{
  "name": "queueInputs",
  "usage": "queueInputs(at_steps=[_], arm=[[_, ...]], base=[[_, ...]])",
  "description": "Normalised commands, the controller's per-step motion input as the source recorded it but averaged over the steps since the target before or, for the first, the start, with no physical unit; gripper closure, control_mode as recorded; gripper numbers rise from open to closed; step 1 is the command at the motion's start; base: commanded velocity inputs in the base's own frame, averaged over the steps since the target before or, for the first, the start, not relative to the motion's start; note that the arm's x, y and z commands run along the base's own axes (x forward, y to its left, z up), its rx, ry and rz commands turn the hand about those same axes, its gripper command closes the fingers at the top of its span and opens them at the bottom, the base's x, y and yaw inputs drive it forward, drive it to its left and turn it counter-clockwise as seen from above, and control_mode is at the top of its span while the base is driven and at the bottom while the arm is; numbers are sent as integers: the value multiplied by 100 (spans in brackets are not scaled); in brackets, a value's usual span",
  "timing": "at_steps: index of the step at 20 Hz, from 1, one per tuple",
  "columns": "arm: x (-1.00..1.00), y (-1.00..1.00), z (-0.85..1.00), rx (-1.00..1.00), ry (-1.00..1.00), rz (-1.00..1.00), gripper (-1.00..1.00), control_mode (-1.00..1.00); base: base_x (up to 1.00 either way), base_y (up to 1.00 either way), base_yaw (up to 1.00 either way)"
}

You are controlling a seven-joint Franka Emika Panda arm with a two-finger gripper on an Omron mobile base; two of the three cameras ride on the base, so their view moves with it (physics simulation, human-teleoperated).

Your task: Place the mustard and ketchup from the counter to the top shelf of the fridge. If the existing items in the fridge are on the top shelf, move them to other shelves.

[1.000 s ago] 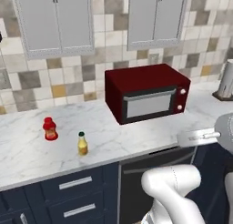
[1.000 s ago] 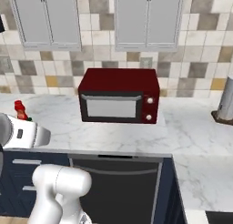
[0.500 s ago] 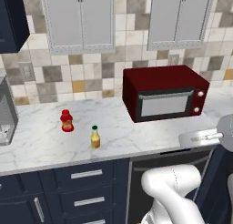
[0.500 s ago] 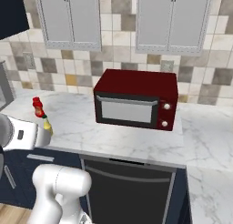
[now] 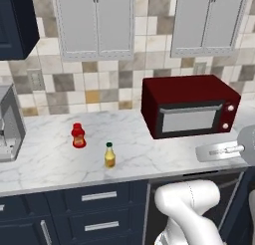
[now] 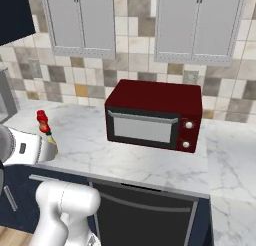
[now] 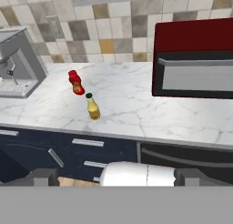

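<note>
My fingers (image 7: 116,176) are spread as wide as they go and hold nothing; the two dark tips sit far apart at the bottom of my hand view, well back from the tabletop (image 7: 136,109) and touching none of the bottles.

Nearest to me on the white, grey-veined tabletop is the mustard (image 5: 109,155), close to the front edge. It stands upright, long axis vertical, dark green cap pointing straight up. It is slim and yellow with an orange label.

Just behind it and a little to the left stands the ketchup (image 5: 78,136), also upright with its red cap on top. It is squat and red with a yellow-orange label. The two bottles are near each other but apart.

Farther back and to the right sits a dark red microwave (image 5: 189,111) against the tiled wall.
</note>
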Motion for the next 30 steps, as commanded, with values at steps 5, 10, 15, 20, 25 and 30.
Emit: queueInputs(at_steps=[5, 10, 15, 20, 25, 30], arm=[[0, 0, 0, 0, 0, 0, -100, 100], [46, 60, -22, -13, 24, 8, -100, -100], [75, 41, -52, -13, 29, 11, -100, -100], [68, 0, -61, 0, 3, 13, -100, -100], [41, 0, -75, 2, -6, 13, -100, -100], [37, 8, -73, 5, -11, 7, -100, -100]], base=[[19, 15, 11], [0, 0, 0], [0, 0, 0], [0, 0, 0], [0, 0, 0], [0, 0, 0]])
